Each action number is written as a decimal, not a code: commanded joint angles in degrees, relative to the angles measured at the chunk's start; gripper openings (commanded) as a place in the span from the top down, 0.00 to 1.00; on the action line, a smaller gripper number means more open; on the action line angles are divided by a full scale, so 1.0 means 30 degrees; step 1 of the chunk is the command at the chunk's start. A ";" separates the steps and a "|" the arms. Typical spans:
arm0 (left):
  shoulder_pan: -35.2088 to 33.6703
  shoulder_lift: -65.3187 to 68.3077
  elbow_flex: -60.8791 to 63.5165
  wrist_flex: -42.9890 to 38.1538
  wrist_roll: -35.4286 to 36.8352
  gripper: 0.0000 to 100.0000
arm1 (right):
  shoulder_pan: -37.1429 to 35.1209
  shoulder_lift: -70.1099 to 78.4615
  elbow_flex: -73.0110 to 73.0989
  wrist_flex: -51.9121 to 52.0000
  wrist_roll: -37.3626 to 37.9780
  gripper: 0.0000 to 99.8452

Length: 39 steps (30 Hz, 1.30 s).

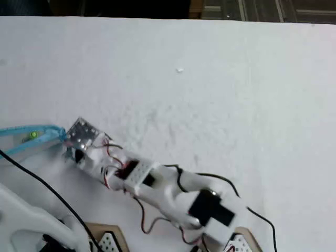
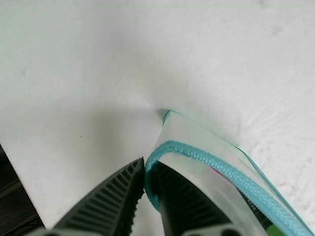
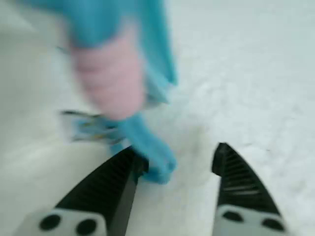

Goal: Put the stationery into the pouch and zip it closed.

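Entry, left hand [image 2: 147,172]: it is clamping its dark ribbed fingers [image 2: 110,201] on the teal zipper edge [image 2: 197,155] of the clear pouch [image 2: 192,135]. The pouch is lying over the white bench [image 2: 98,59]; something pink [image 2: 215,172] is showing faintly through its wall.

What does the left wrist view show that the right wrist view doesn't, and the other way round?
Particular to the left wrist view: the left gripper shut on the teal zipper edge of the pouch, and the place where the table ends in a dark strip. Particular to the right wrist view: the right gripper open, a teal end of the pouch close by one finger, and a large blurred pink shape. Shared: the teal-trimmed pouch and the white table.
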 commanded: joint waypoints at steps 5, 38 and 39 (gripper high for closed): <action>0.0132 0.0220 -0.0029 -0.0117 0.0117 0.98 | 0.1275 0.1421 -0.1348 -0.1538 -0.0088 0.96; 0.8659 0.0073 -0.0264 -0.3429 0.0205 0.76 | 0.4205 -1.3582 -1.5326 0.8308 0.0674 0.98; 0.8923 0.0073 -0.0322 -0.3780 0.0205 0.76 | 0.3883 -1.3055 -1.6586 0.8864 0.1260 0.98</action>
